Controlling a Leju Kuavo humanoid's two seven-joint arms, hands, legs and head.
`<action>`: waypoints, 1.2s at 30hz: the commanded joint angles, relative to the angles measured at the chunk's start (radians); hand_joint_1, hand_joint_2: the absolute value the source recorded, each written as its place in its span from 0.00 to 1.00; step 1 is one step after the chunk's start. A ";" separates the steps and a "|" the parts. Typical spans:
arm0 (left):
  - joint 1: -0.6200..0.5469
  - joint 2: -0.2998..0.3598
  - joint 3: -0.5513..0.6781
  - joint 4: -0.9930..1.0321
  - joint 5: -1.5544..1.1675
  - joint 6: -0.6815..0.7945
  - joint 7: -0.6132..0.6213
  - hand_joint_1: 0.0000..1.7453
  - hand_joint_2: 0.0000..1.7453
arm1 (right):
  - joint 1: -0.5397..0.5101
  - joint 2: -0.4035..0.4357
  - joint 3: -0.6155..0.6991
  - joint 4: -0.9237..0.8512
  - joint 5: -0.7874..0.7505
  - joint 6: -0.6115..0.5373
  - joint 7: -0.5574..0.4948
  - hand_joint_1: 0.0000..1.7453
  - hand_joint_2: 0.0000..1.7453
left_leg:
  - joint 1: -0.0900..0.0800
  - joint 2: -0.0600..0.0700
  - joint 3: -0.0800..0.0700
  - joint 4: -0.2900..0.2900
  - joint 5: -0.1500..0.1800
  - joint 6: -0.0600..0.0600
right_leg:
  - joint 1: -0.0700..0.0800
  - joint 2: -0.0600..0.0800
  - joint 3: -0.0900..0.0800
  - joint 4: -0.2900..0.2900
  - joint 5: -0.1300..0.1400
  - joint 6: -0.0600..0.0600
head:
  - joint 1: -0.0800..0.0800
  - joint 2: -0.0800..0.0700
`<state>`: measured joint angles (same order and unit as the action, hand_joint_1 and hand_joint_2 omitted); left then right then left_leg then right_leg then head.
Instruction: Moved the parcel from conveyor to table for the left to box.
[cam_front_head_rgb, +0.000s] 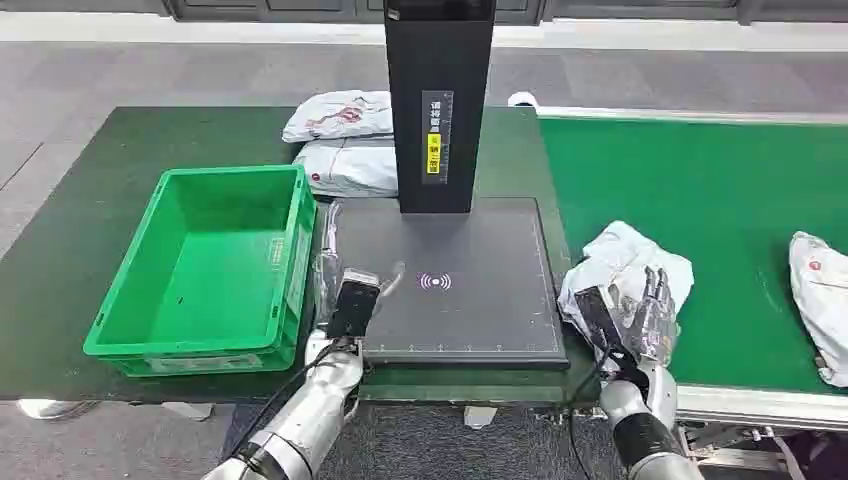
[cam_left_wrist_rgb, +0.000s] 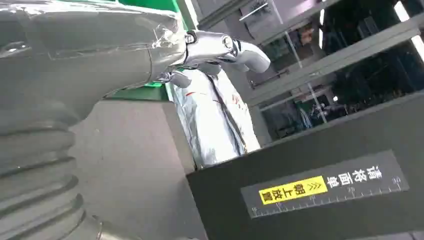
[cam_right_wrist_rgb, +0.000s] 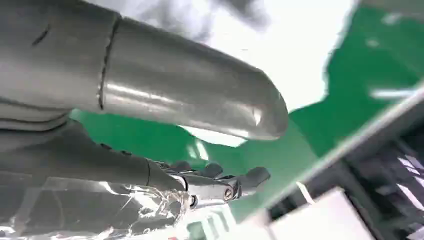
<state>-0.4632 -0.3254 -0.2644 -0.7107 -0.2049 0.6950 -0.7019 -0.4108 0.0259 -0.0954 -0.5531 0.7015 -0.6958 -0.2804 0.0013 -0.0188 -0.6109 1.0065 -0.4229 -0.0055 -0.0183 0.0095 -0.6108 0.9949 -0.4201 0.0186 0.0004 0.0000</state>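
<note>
The parcel (cam_front_head_rgb: 622, 268), a soft crumpled white bag, lies at the conveyor (cam_front_head_rgb: 720, 200) edge, at 4 o'clock from the scanner plate (cam_front_head_rgb: 450, 290). It looks light, limp and slippery, so take it around the bulky middle. The right hand (cam_front_head_rgb: 640, 322) rests against it, fingers spread, not yet closed. The left hand (cam_front_head_rgb: 350, 300) holds nothing, fingers apart. The bin (cam_front_head_rgb: 125, 300) on the worktop (cam_front_head_rgb: 80, 220) at 9 o'clock is empty.

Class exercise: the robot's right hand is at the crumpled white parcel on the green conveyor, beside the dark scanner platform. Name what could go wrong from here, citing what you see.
1. The parcel is soft and crumpled; the right hand reaches it with fingers spread, so it may slip or sag out when lifted.
2. The scanner platform edge lies between conveyor and table; a dragged parcel could snag there.
3. The left hand rests on the platform's corner, possibly crowding the drop spot.
</note>
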 joint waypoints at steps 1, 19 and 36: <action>-0.046 0.019 -0.043 0.073 0.007 0.003 0.004 0.00 1.00 | -0.061 -0.022 -0.091 0.152 -0.003 0.006 0.004 0.00 0.00 | 0.000 0.002 0.002 -0.001 -0.001 -0.001 | 0.001 0.000 0.002 -0.001 -0.001 -0.002 | 0.000 0.000; -0.058 0.039 -0.095 0.074 0.043 0.003 0.004 0.00 1.00 | -0.076 0.001 -0.038 0.297 -0.001 0.671 0.131 1.00 1.00 | 0.003 0.007 0.006 -0.001 -0.003 -0.001 | 0.003 0.007 0.004 -0.002 0.000 -0.001 | 0.000 0.000; -0.032 0.045 -0.033 0.036 0.006 0.003 0.004 0.00 1.00 | -0.127 0.037 -0.016 0.243 0.016 0.430 -0.072 1.00 1.00 | 0.003 0.023 0.014 -0.001 -0.006 -0.007 | 0.005 0.023 0.006 0.001 0.001 -0.005 | 0.000 0.000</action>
<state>-0.4814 -0.3151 -0.3159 -0.6969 -0.1961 0.6951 -0.7019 -0.5162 0.0290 -0.1381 -0.3464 0.7122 -0.2632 -0.3505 0.0040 0.0021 -0.5980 1.0063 -0.4282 -0.0117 -0.0139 0.0323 -0.6055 0.9969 -0.4181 0.0143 0.0000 0.0000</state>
